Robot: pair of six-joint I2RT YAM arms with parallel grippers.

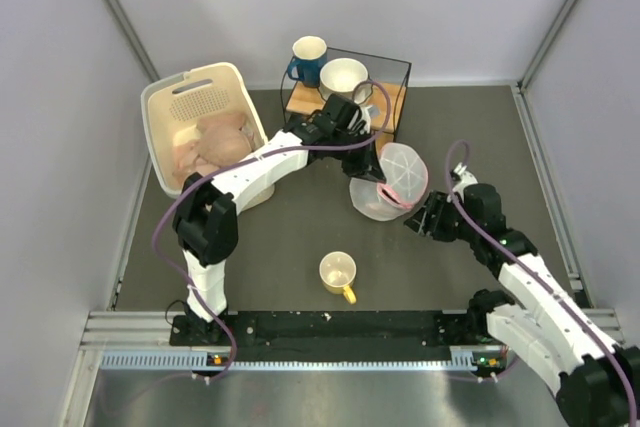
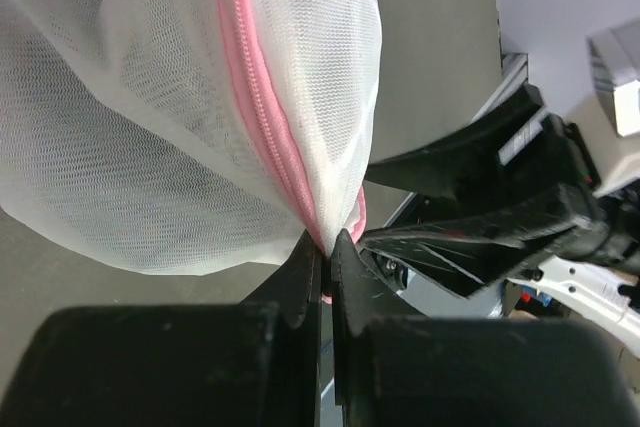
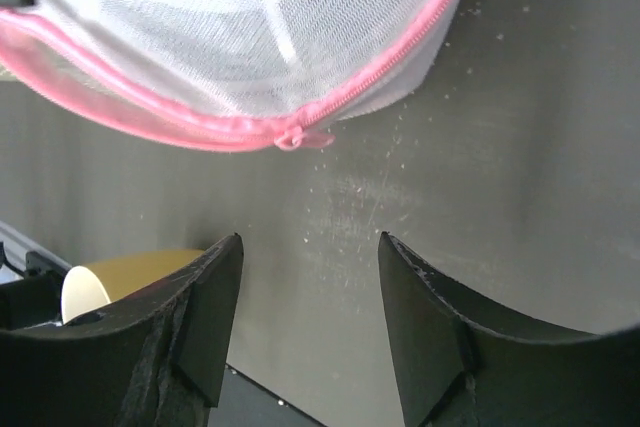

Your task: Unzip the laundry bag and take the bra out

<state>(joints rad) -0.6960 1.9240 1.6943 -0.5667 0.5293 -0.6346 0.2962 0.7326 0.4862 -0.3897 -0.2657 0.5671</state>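
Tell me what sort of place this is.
Probably a robot test cell, not a home: plain grey panel walls box in a dark table, with white robot arms bolted at its edge and props like a cream slotted plastic basket and a white mesh laundry bag.

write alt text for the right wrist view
The open right tool faces a white mesh bag without touching it; the bag's pink zip pull hangs just ahead of the tool's gap. A yellow mug shows at lower left, on the dark table.
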